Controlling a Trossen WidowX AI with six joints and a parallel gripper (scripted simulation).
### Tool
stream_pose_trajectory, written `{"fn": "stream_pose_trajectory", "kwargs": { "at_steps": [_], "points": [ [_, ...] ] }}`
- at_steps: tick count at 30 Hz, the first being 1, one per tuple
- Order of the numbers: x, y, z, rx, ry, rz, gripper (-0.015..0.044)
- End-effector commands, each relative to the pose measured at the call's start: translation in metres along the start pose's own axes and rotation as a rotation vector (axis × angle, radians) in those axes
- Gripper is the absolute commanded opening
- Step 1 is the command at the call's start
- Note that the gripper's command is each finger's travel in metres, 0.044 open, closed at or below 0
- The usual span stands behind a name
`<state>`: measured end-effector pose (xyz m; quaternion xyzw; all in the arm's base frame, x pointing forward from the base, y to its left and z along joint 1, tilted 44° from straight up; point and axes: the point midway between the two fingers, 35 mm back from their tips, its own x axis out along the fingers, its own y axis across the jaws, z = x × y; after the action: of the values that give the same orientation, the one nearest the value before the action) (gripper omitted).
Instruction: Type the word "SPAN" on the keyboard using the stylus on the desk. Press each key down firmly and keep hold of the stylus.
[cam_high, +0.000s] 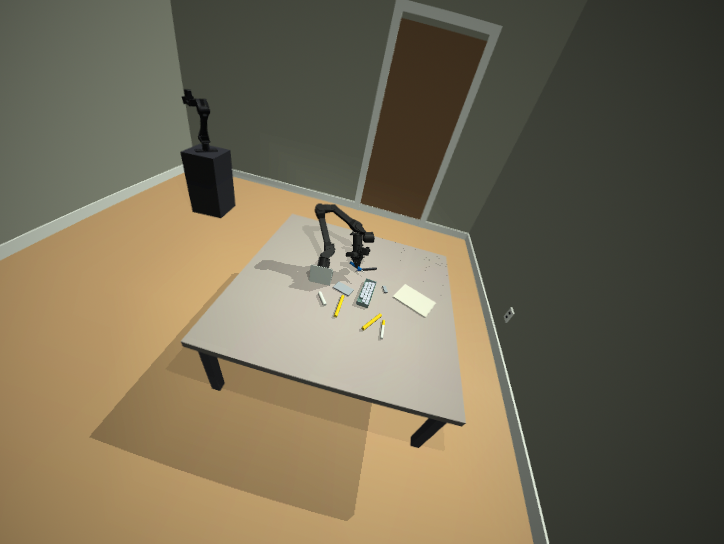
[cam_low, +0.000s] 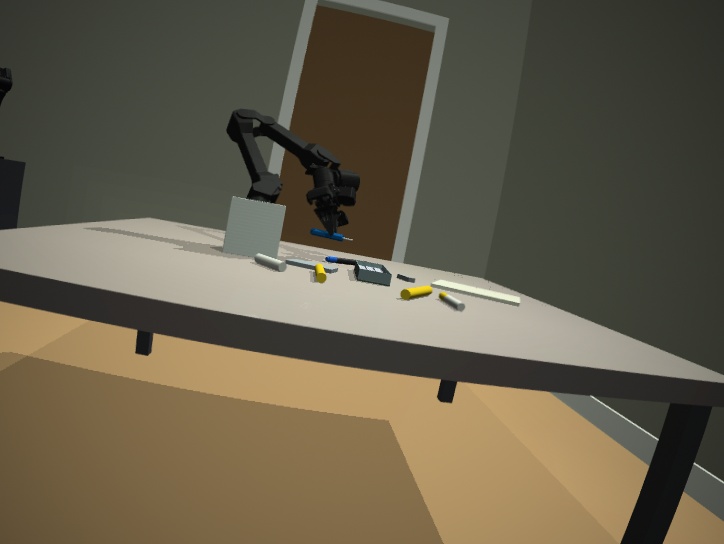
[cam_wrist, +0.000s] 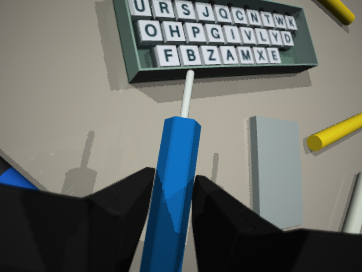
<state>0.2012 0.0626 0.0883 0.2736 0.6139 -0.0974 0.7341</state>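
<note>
My gripper (cam_high: 358, 267) (cam_low: 331, 232) (cam_wrist: 174, 180) is shut on the blue stylus (cam_low: 320, 233) (cam_wrist: 180, 145), which is raised above the desk (cam_high: 304, 356) (cam_low: 263, 304). Its thin white tip (cam_wrist: 187, 95) points up the wrist view, just below the keyboard's near edge by the B key (cam_wrist: 190, 55). The keyboard (cam_high: 363, 304) (cam_low: 374, 277) (cam_wrist: 308, 35) is a dark green tray of white lettered keys. The S key (cam_wrist: 184, 9), P key (cam_wrist: 195, 33), A key (cam_wrist: 229, 54) and N key (cam_wrist: 254, 17) all show in the wrist view.
A grey slab (cam_high: 342, 288) (cam_wrist: 277, 170) lies beside the stylus. A black and blue marker (cam_high: 367, 269) (cam_low: 345, 260) lies beneath the gripper area. Yellow sticks (cam_high: 339, 305) (cam_high: 371, 321), white sticks (cam_high: 321, 298) (cam_high: 382, 331), a cream board (cam_high: 413, 300) and an upright grey panel (cam_low: 254, 228) are around.
</note>
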Motion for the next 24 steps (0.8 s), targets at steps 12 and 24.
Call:
{"fn": "stream_pose_trajectory", "kwargs": {
  "at_steps": [12, 24],
  "points": [
    [0.000, 0.002, 0.037, -0.491, 0.035, -0.147, 0.0000],
    [0.004, 0.002, 0.067, -0.881, 0.122, -0.244, 0.0000]
  ]
}}
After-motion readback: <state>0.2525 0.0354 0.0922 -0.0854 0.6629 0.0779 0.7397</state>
